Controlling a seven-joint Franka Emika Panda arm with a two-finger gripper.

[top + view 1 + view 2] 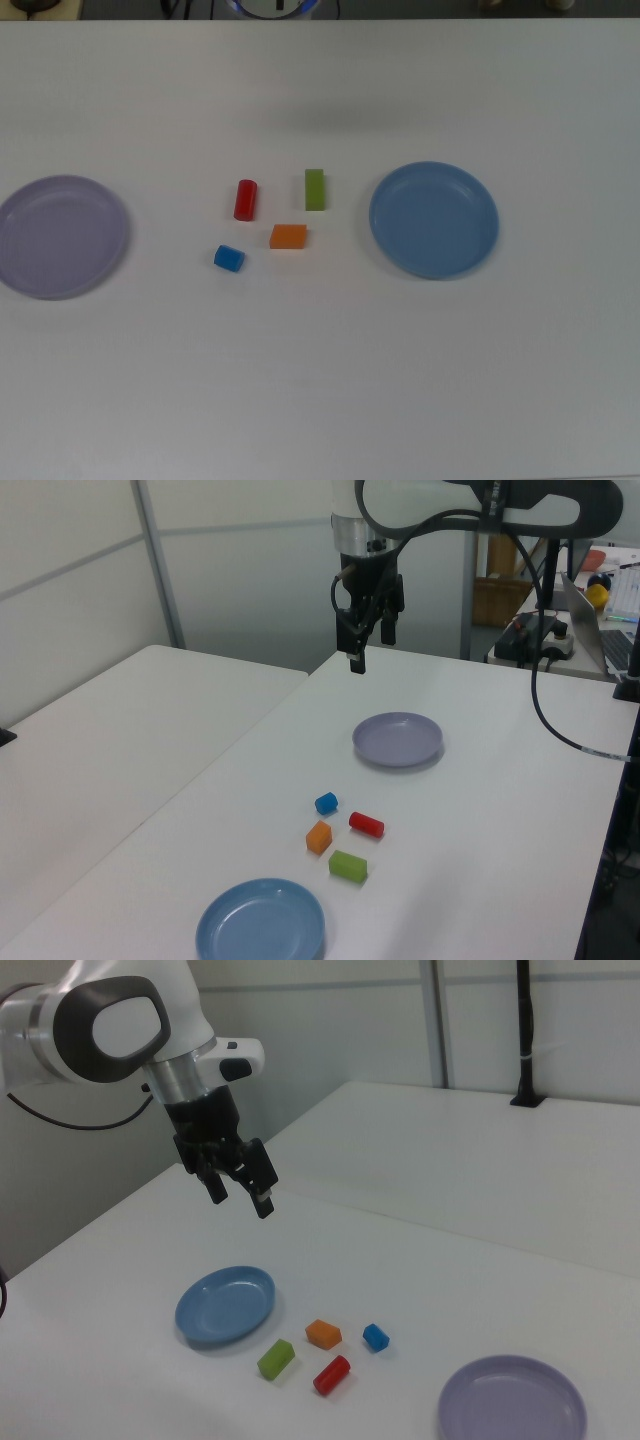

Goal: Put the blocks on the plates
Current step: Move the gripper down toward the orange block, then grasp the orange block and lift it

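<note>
Four blocks lie loose on the white table between the two plates: a red cylinder (245, 199), a green bar (315, 189), an orange rectangle (288, 236) and a small blue cube (229, 258). The lavender plate (60, 236) sits at the top view's left, the light blue plate (434, 219) at the top view's right, and both hold nothing. My gripper (240, 1198) hangs open and empty high above the table, well apart from the blocks (324, 1334). It is out of the top view. The gripper (368, 647) hovers high between the two plates.
A second white table (110, 730) adjoins at the left view's left. A black cable (560, 725) trails over the table's edge at the left view's right, near a laptop and clutter (600, 600). A wall with a metal post (436, 1020) stands behind.
</note>
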